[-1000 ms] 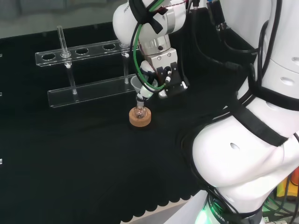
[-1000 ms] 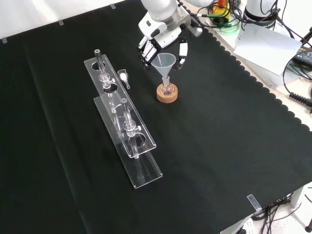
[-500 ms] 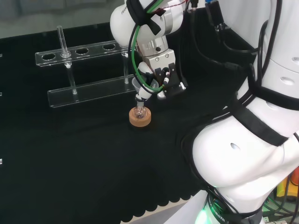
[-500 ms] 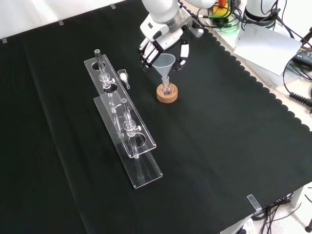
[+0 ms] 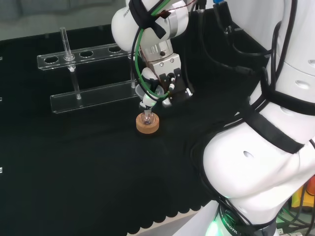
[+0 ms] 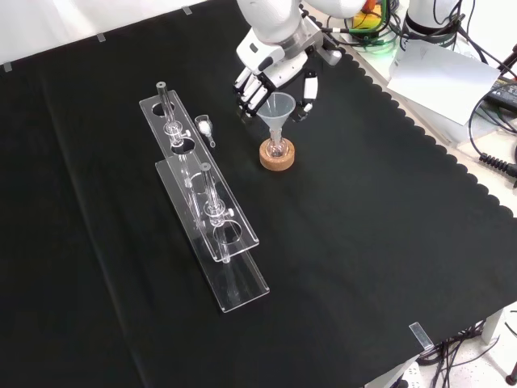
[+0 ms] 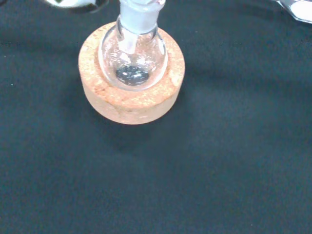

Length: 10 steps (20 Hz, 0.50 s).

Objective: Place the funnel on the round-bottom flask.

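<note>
Cloth of plain black covers the surface, and at its left in the front view stands a clear rack of two long tiers, with a glass tube upright in a hole at the far end and another nearer the middle. Just right of the rack's far end lies a small clear piece with a white tip. Right of that sits the cork ring, a stand, with the round-bottom flask seated in it; the wrist view shows the flask's clear bulb nested in the cork, with a dark reflection at its base and the neck rising upright. The funnel, clear and cone-shaped, stands upright with its stem down in the flask's neck and its wide mouth above. The hand hangs above and behind the funnel, its fingers pointing down on the left of the cone and its thumb on the right, spread wide on either side; whether they touch the cone cannot be told. In the head view the hand sits just above the cork ring, with the arm's white links at the right.
</note>
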Tool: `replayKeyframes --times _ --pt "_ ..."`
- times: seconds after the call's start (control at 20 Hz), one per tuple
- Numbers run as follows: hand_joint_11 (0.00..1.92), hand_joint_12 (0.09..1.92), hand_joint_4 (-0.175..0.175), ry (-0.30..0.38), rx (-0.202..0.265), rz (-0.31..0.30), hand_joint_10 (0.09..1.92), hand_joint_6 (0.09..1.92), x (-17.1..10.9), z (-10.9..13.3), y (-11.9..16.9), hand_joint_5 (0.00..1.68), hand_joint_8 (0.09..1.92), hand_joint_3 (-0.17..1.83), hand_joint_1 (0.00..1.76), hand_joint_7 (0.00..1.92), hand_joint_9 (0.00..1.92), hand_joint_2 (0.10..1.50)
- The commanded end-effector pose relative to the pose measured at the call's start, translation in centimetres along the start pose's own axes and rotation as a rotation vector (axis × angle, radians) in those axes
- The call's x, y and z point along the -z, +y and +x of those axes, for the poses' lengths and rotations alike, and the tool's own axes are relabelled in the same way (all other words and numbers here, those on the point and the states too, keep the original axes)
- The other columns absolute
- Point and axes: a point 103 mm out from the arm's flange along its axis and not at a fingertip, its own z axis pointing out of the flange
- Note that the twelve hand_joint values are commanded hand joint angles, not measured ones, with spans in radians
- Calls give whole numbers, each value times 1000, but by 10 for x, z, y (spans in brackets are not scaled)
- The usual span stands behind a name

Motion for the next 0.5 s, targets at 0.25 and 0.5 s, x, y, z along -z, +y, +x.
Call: replayKeyframes --times 0.25,0.5 --pt "301 1381 -69 -30 16 -6 659 319 4 12 -1 406 734 635 751 230 594 700" --pt "303 1378 -69 -39 7 -9 657 311 6 9 -2 410 733 634 751 230 594 700"
